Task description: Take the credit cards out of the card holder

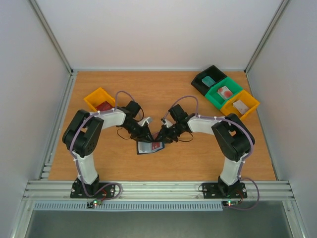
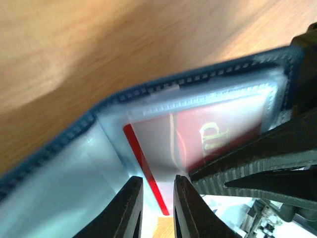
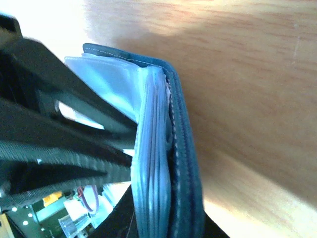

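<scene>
The card holder (image 1: 150, 148) lies open on the table (image 1: 208, 158), midway between its side edges and nearer the front edge, with a red credit card (image 2: 218, 130) in its pocket. The left gripper (image 2: 157, 187) is part open at that pocket's edge. The right gripper (image 1: 160, 137) is clamped on the holder's flap just beside it.

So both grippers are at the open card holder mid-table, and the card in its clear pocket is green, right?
Not green: the card in the card holder's clear pocket is red, as the left wrist view shows. The left gripper and right gripper are indeed at the open holder mid-table.
</scene>
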Robot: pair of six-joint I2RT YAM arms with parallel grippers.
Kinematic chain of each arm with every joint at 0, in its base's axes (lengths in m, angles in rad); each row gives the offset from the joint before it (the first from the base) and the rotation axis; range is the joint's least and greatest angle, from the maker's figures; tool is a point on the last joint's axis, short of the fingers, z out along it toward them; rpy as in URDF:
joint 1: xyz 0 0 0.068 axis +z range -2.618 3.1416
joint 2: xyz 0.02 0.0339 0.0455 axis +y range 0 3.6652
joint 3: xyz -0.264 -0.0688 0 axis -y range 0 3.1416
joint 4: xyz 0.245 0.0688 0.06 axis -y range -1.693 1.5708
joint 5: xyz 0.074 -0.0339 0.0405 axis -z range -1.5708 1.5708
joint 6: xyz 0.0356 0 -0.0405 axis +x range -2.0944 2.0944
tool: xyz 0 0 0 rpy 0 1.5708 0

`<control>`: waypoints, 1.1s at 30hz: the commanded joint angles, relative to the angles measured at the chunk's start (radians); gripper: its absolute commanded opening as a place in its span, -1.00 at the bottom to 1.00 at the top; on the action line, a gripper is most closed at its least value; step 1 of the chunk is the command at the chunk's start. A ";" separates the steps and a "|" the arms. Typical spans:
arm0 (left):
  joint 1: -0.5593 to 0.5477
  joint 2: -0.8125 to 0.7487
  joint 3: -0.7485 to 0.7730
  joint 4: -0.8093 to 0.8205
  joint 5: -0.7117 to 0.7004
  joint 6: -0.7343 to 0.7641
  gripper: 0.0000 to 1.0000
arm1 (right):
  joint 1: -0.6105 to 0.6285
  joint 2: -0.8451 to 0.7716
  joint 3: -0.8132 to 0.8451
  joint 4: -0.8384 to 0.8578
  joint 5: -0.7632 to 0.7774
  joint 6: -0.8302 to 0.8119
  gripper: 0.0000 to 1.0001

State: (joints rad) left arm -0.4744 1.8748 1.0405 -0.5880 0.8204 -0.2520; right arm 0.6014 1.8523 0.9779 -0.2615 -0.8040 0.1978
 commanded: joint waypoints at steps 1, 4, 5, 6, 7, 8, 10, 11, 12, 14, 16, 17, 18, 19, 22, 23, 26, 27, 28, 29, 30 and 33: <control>0.050 -0.106 0.081 -0.062 0.019 0.079 -0.61 | -0.008 -0.117 0.027 -0.074 0.019 -0.066 -0.97; 0.080 -0.187 0.135 -0.152 0.033 0.129 -0.55 | -0.023 -0.200 0.054 -0.126 0.062 -0.113 -0.98; 0.081 -0.213 0.154 -0.183 0.040 0.140 -0.54 | -0.023 -0.228 0.069 -0.153 0.084 -0.137 -0.98; 0.081 -0.237 0.175 -0.213 0.056 0.145 -0.53 | -0.023 -0.255 0.083 -0.171 0.105 -0.157 -0.98; 0.081 -0.261 0.195 -0.241 0.076 0.151 -0.52 | -0.023 -0.280 0.092 -0.186 0.124 -0.174 -0.98; 0.078 -0.279 0.236 -0.292 0.091 0.153 -0.51 | -0.023 -0.307 0.101 -0.200 0.145 -0.181 -0.98; 0.066 -0.309 0.308 -0.378 0.093 0.175 -0.49 | -0.024 -0.348 0.126 -0.241 0.198 -0.239 -0.98; 0.055 -0.325 0.346 -0.418 0.085 0.193 -0.48 | -0.023 -0.366 0.146 -0.268 0.237 -0.257 -0.98; 0.043 -0.338 0.381 -0.452 0.074 0.219 -0.48 | -0.018 -0.382 0.169 -0.307 0.286 -0.277 -0.98; 0.023 -0.354 0.454 -0.510 0.049 0.242 -0.42 | 0.000 -0.406 0.240 -0.401 0.416 -0.322 -0.98; 0.009 -0.383 0.484 -0.507 0.021 0.226 -0.41 | 0.018 -0.426 0.289 -0.445 0.505 -0.356 -0.98; 0.000 -0.409 0.486 -0.482 0.003 0.208 -0.41 | 0.021 -0.435 0.306 -0.456 0.523 -0.361 -0.98; -0.006 -0.444 0.479 -0.432 -0.020 0.190 -0.40 | 0.022 -0.445 0.319 -0.463 0.530 -0.364 -0.97; -0.012 -0.488 0.457 -0.357 -0.051 0.154 -0.41 | 0.024 -0.455 0.330 -0.467 0.529 -0.367 -0.98; -0.024 -0.684 0.242 0.023 -0.074 0.006 -0.34 | 0.033 -0.487 0.355 -0.471 0.505 -0.377 -0.98; -0.032 -0.735 0.171 0.176 -0.076 -0.042 -0.30 | 0.038 -0.501 0.359 -0.468 0.494 -0.386 -0.98; -0.077 -0.758 0.095 0.329 -0.075 -0.101 -0.19 | 0.047 -0.534 0.366 -0.458 0.457 -0.424 -0.98; -0.088 -0.750 0.082 0.344 -0.068 -0.102 -0.17 | 0.050 -0.547 0.367 -0.456 0.444 -0.435 -0.98; -0.092 -0.744 0.071 0.363 -0.071 -0.108 -0.16 | 0.050 -0.554 0.367 -0.452 0.426 -0.445 -0.98; -0.098 -0.742 0.054 0.395 -0.075 -0.121 -0.16 | 0.051 -0.566 0.365 -0.444 0.407 -0.453 -0.98; -0.102 -0.743 0.036 0.432 -0.073 -0.129 -0.16 | 0.050 -0.573 0.362 -0.435 0.384 -0.459 -0.98; -0.107 -0.751 -0.002 0.483 -0.076 -0.146 -0.18 | 0.050 -0.596 0.349 -0.396 0.334 -0.467 -0.98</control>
State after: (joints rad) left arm -0.5735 1.1221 1.0897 -0.2955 0.7593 -0.3386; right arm 0.6453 1.2972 1.3079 -0.7094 -0.3859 -0.2222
